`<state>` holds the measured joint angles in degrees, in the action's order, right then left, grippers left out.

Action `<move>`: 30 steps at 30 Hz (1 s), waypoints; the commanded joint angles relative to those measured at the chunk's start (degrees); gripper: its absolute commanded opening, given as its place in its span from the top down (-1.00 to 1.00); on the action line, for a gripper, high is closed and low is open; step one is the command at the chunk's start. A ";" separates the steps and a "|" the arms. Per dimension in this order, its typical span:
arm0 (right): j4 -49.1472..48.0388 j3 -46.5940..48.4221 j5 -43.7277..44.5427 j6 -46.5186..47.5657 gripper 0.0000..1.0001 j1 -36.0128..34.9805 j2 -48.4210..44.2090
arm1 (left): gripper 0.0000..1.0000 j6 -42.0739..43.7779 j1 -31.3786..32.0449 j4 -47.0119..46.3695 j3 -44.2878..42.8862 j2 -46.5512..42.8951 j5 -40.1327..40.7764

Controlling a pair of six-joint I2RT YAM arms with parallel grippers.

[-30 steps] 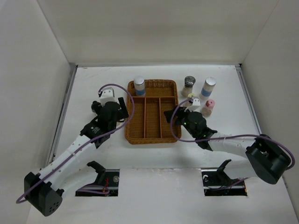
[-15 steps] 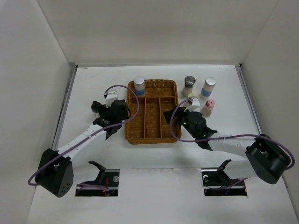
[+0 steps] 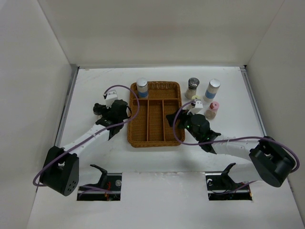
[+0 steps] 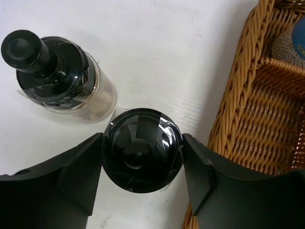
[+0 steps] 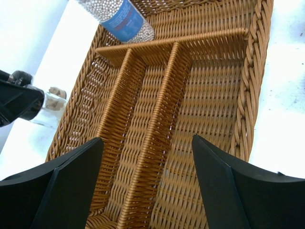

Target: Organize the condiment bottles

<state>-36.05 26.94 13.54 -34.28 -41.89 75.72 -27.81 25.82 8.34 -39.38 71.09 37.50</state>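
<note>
My left fingers (image 4: 66, 183) pinch a black jar (image 4: 142, 150) by its cap. It stands on the surface (image 4: 157, 52), just beside the tray (image 4: 238, 90) and outside its left rim. A second jar (image 4: 52, 67) stands near it, not touching, with open surface beyond. My right fingers (image 5: 62, 186) are spread with nothing between them, above the tray's right side. A blue jar (image 5: 125, 20) sits at the left end of the tray's far compartment. Right of the tray, a grey-capped jar (image 3: 192, 87), a silver-capped jar (image 3: 212, 88) and a pink-capped jar (image 3: 213, 109) stand apart.

Cap (image 4: 142, 150) glossy plastic, apparently; tray (image 4: 240, 90) rough wicker.
</note>
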 commanded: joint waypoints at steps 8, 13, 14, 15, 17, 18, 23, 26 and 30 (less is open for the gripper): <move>-2.10 2.15 -0.97 -0.70 -0.63 0.27 0.30 | 0.16 1.27 1.37 0.88 -6.14 -9.91 1.88; -2.44 1.89 -0.45 -0.43 -0.64 0.19 -0.14 | 0.16 1.53 4.89 0.36 -11.77 -11.24 1.44; -2.27 1.98 -0.97 -0.78 -0.63 0.45 0.21 | 0.16 1.45 5.76 0.19 -13.00 -10.37 1.09; -1.83 2.24 -1.15 -0.96 -0.63 0.45 0.39 | 0.16 1.45 6.82 -0.25 -13.96 -9.23 0.74; -1.83 2.24 -1.15 -0.61 -0.63 0.19 -0.40 | 0.16 1.79 8.84 -2.44 -14.85 -6.51 0.56; -2.09 2.07 -0.71 -0.35 -0.64 0.19 -0.75 | 0.16 1.80 9.54 -3.58 -15.11 -5.10 0.47; -1.83 2.07 -1.32 -1.05 -0.63 0.28 -0.22 | 0.16 1.62 10.43 -7.45 -17.22 2.11 -1.89; -2.44 1.80 -0.80 -0.35 -0.64 0.19 -0.93 | 0.16 1.89 10.34 -9.30 -18.80 5.89 -2.95; -1.83 2.15 -1.59 -1.05 -0.64 0.19 -0.14 | 0.16 2.24 9.55 -10.27 -19.86 10.46 -4.01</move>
<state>-36.01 26.94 12.99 -34.70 -41.89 75.79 -26.30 35.97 5.50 -54.81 81.67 33.98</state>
